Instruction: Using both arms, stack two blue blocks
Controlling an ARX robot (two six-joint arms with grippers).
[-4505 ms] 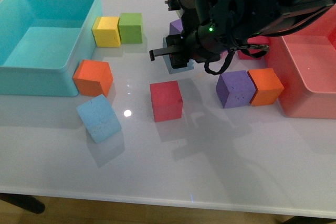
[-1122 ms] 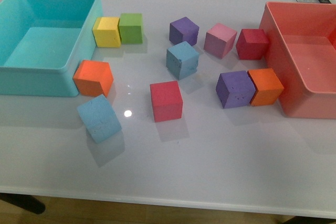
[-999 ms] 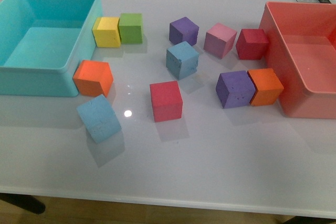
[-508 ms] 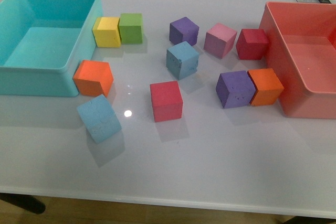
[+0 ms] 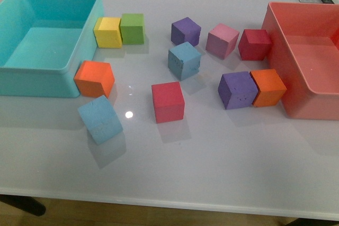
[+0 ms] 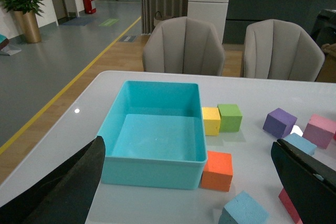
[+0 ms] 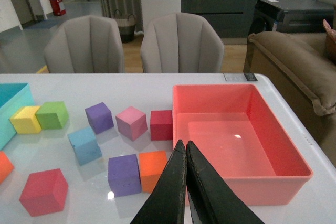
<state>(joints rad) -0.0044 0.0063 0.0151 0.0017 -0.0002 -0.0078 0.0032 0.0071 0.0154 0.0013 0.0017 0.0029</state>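
I am hovering both arms clear of the table, and the stacking is not yet started. My left claw [image 6: 187,146] is gaping wide, while my right claw [image 7: 185,153] is pinched closed on nothing. One blue block [image 5: 184,60] is sitting mid-table. The other blue block [image 5: 100,119] is lying skewed near the front edge, close to the orange block [image 5: 94,78] and the turquoise bin [image 5: 37,84]. Next, I judge, I am needing to lower the left claw over that nearer one, where open room is lying on its front side.
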